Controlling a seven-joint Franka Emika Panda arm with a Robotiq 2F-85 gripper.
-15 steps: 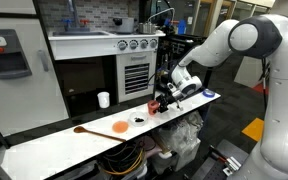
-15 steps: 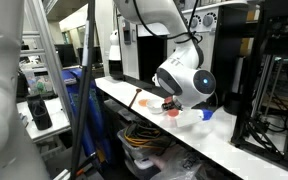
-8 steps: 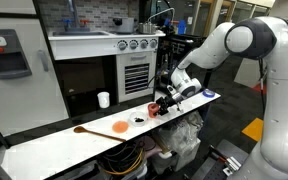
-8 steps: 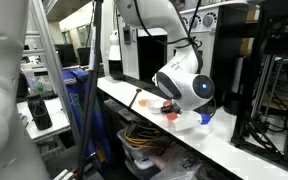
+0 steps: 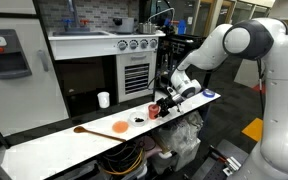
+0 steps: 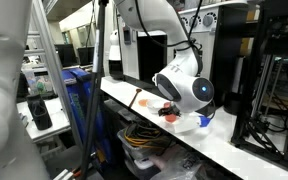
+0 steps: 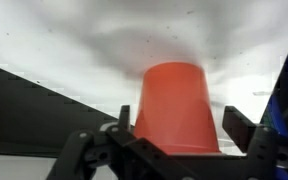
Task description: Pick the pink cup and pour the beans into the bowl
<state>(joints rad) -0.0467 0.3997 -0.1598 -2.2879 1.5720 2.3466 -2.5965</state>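
The pink cup (image 5: 154,110) stands on the white table (image 5: 54,145), next to the bowl; it also shows in the other exterior view (image 6: 169,115). In the wrist view the cup (image 7: 176,105) fills the space between my gripper's (image 7: 174,140) two fingers, with a thin gap on each side. The gripper (image 5: 160,103) is open around the cup. The white bowl (image 5: 137,120) sits just beside the cup and holds a dark patch that looks like the beans (image 5: 137,119). The inside of the cup is hidden.
A flat orange dish (image 5: 120,127) and a wooden spoon (image 5: 82,130) lie further along the table. A white cup (image 5: 104,99) stands near the table's back edge. An oven cabinet (image 5: 114,70) rises behind. A blue object (image 6: 206,117) lies beyond the gripper.
The gripper has sunk slightly towards the table. The bowl, dish and spoon have not moved.
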